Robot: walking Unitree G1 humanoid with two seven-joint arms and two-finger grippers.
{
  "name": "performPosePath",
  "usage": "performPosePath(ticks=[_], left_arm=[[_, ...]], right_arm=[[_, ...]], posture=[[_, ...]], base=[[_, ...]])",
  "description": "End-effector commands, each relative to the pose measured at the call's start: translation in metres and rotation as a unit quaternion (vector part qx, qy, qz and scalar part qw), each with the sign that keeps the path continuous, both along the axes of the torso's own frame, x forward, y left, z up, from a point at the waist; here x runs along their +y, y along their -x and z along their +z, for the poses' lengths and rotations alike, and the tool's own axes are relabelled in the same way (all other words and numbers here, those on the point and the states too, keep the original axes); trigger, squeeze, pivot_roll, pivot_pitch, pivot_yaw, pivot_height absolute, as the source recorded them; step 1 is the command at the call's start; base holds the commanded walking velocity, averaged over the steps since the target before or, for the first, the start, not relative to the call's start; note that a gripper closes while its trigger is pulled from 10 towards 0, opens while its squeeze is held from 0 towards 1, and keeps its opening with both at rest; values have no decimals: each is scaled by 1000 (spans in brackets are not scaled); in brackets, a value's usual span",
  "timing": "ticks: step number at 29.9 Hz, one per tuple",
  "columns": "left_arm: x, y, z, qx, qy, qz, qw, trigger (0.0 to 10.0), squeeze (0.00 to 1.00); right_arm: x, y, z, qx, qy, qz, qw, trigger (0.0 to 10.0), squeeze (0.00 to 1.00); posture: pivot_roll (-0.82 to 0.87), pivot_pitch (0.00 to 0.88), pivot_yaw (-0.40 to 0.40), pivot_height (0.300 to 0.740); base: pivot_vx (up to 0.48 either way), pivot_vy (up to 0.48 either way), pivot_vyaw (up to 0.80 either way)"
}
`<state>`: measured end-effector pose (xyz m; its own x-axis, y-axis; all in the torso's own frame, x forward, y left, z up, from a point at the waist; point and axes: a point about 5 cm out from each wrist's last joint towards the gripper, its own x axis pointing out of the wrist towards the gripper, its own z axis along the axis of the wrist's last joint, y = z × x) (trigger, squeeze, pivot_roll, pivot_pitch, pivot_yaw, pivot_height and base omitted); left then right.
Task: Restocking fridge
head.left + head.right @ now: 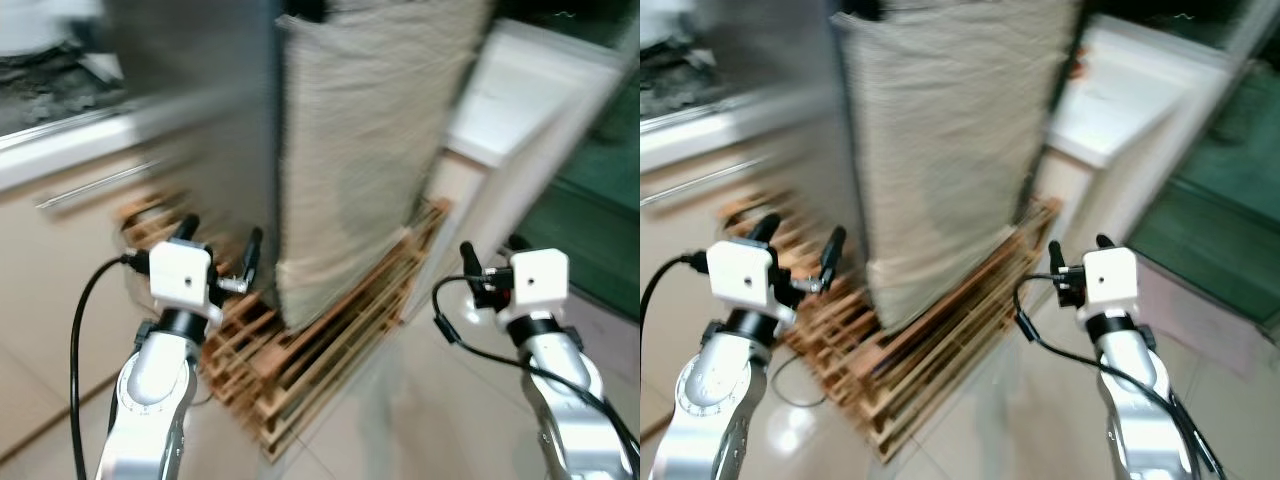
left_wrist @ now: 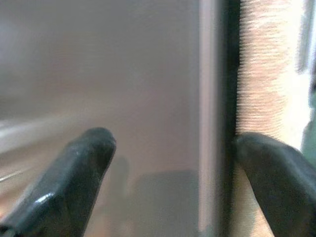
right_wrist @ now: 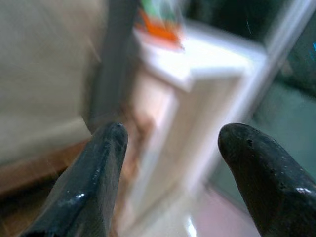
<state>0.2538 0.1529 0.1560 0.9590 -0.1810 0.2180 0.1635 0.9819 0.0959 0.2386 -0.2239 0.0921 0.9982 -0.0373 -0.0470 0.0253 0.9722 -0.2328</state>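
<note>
Two grippers are up in front of me, both spread wide and holding nothing: the left gripper (image 1: 220, 243) near the grey fridge side (image 1: 200, 110), the right gripper (image 1: 492, 252) out over bare floor (image 1: 400, 420). Everything is smeared by motion, so I read it loosely.

One fridge stands ahead on one wooden pallet (image 1: 320, 340), with one beige cloth (image 1: 360, 140) hanging down its front. To my right one white counter (image 1: 530, 110) stands; in the right wrist view I catch one orange-and-green packet (image 3: 160, 19) on its top, too blurred to name. One counter (image 1: 60, 140) with a long handle runs off to my left.

I see no goods to stock. My judgement is that the fridge door is what I would handle: stiff, hinged, fairly light to swing, with a smooth, probably slippery surface, best taken by its outer edge rather than the flat face. The cloth looks soft and limp; it would sag if pinched, so I would take it near a lower corner.
</note>
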Motion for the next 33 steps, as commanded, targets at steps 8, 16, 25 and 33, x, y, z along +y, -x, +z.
performPosePath(ticks=[8, 16, 25, 33], left_arm=[[-5, -22, -2, 62, 38, -44, 996, 10000, 0], [-4, -17, -11, 107, 23, -81, 991, 10000, 0], [-13, -20, -9, 107, 31, -97, 989, 10000, 0], [-7, -28, -10, 111, 33, -72, 991, 10000, 0]], right_arm=[[3, -10, 13, -33, 4, 6, 999, 10000, 0], [2, -8, 8, -29, 3, 1, 1000, 10000, 0], [1, -8, 6, -27, 4, 0, 1000, 10000, 0], [0, -8, 5, -26, 7, -1, 1000, 10000, 0]], posture=[[14, 0, -62, 740], [20, 0, -63, 740], [19, 0, -67, 740], [14, 0, -66, 740]], base=[[0, 0, 0], [0, 0, 0], [0, 0, 0], [0, 0, 0]])
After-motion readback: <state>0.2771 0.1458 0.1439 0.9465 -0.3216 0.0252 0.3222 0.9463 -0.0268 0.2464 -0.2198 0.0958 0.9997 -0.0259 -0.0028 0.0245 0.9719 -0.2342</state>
